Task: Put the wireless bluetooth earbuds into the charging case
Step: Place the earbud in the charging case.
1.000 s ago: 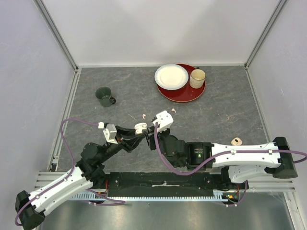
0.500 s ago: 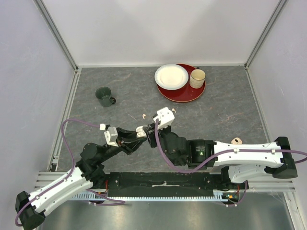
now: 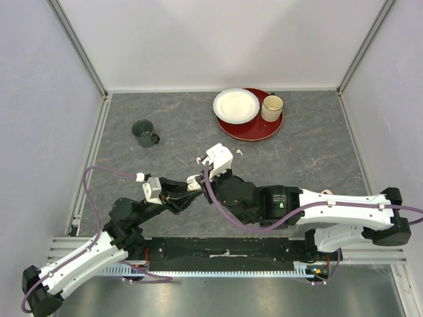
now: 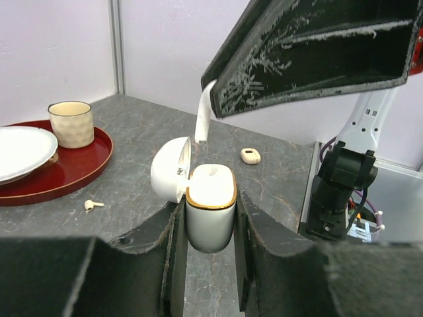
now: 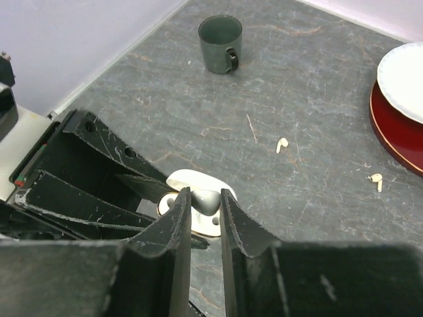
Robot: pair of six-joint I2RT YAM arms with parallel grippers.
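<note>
earbud [image 4: 204, 113] shifted over case [image 4: 210, 206], right hand [image 5: 205, 198] nearer

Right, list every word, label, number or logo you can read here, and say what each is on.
No text is readable in any view.
Charging case in the left gripper: a small dark mark inside its open lid, too small to read.
Earbud in the right gripper: no print visible.
Beige mug: no print visible.
</note>
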